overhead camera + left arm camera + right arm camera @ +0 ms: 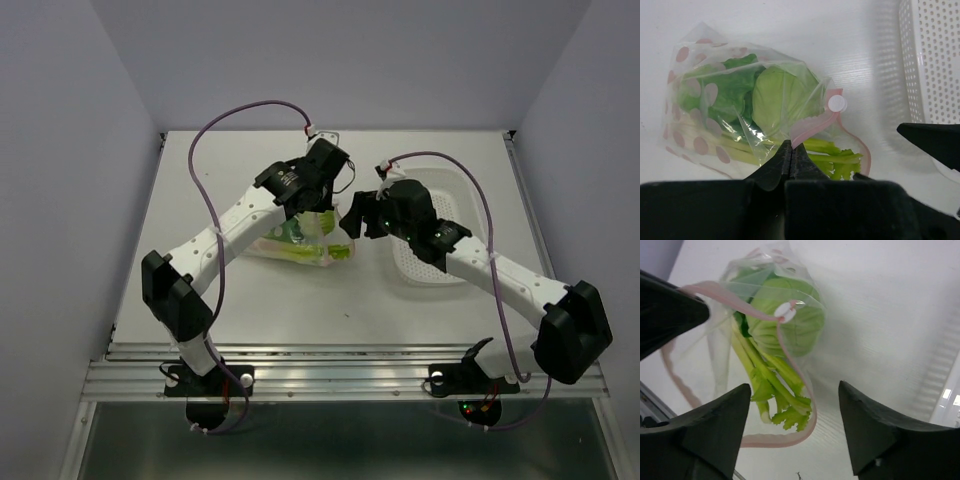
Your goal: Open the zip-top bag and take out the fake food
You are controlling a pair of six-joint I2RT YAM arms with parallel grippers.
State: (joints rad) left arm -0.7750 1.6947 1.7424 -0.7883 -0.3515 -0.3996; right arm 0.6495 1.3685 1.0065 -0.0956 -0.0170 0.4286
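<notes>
The zip-top bag (715,95) lies on the white table, clear with pink dots, and its pink-red zip strip (765,439) gapes in a loop. Inside is the fake food: a round light-green cabbage head (782,97), leafy pieces (727,90) and pale green stalks (772,377) that reach the mouth. My left gripper (791,146) is shut on the upper zip strip of the bag (300,243). A white slider (785,311) sits on that strip. My right gripper (795,412) hangs open just before the bag's mouth, with nothing between its fingers.
A white perforated basket (935,60) stands to the right of the bag, under my right arm (470,260) in the top view. One right fingertip (935,142) shows in the left wrist view. Grey walls enclose the table on three sides.
</notes>
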